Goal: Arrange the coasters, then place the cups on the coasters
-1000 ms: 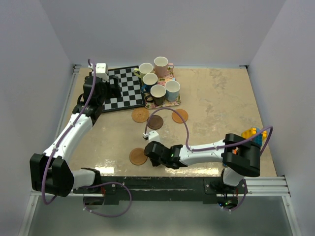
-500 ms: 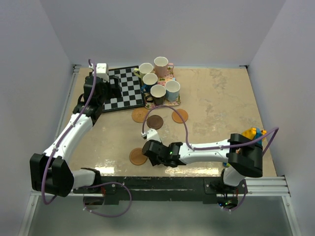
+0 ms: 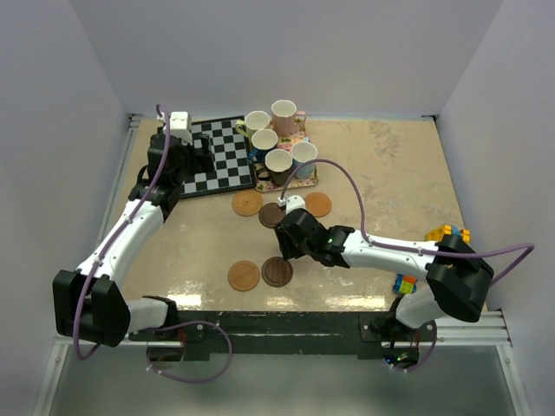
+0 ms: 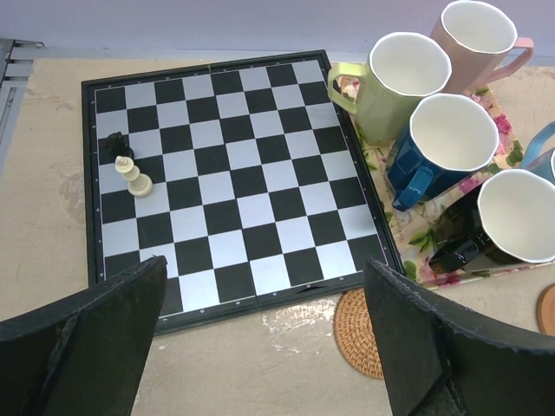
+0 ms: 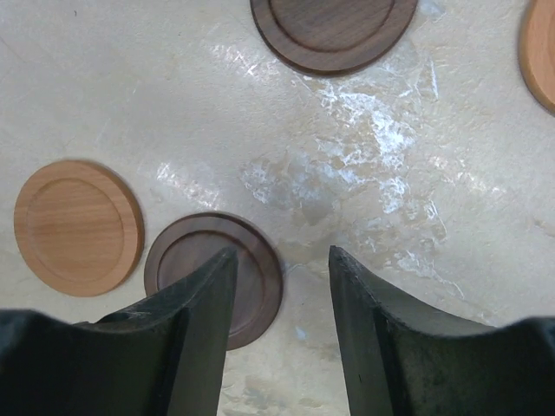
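Five coasters lie on the table. An orange coaster (image 3: 244, 276) and a dark brown coaster (image 3: 277, 271) sit side by side near the front. Further back lie an orange coaster (image 3: 247, 203), a dark brown coaster (image 3: 270, 216) and an orange coaster (image 3: 317, 204). My right gripper (image 3: 286, 247) hovers open just behind the front dark brown coaster (image 5: 212, 277), holding nothing. The cups stand on a floral tray (image 3: 304, 180): yellow-green (image 3: 257, 122), pink (image 3: 284, 113), dark blue (image 3: 264, 141), black (image 3: 278, 163), light blue (image 3: 304, 154). My left gripper (image 3: 198, 156) hangs open over the chessboard.
A chessboard (image 4: 225, 173) with a white piece (image 4: 134, 178) and a black piece (image 4: 114, 146) lies at the back left, touching the tray. Colourful blocks (image 3: 447, 234) and a small cube (image 3: 404, 283) sit at the right edge. Cables loop over the table's middle.
My right gripper has opened, left the dark brown coaster beside the front orange one and drawn back toward the table's middle. The left arm has not moved.
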### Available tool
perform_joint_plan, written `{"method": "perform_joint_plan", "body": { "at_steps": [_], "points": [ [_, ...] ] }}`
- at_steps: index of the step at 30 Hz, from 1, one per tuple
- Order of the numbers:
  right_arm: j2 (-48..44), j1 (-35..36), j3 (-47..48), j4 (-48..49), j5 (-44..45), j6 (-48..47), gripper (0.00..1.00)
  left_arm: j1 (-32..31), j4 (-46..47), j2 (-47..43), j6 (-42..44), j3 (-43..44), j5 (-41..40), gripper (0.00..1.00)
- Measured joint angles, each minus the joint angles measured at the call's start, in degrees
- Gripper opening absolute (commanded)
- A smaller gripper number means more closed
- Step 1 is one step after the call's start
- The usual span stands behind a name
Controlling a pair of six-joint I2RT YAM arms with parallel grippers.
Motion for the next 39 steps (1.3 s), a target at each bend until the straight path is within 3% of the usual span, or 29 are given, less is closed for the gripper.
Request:
{"method": "perform_joint_plan", "body": {
  "at_steps": [16,23,39],
  "points": [
    [1.07,-5.2,-6.95,8.7,-14.6,-3.45,0.45,0.0,0.0,0.68,0.0,0.0,0.0,0.99],
    [5.29,-5.27,-7.1,9.73,-15.47,-4.0,0.46,0.0,0.0,0.68,0.0,0.0,0.0,0.99],
    [5.64,-5.09,-7.43,11.26,-17.9,-4.13,0.41,0.0,0.0,0.7,-0.02,0.0,0.02,0.99]
  ]
}}
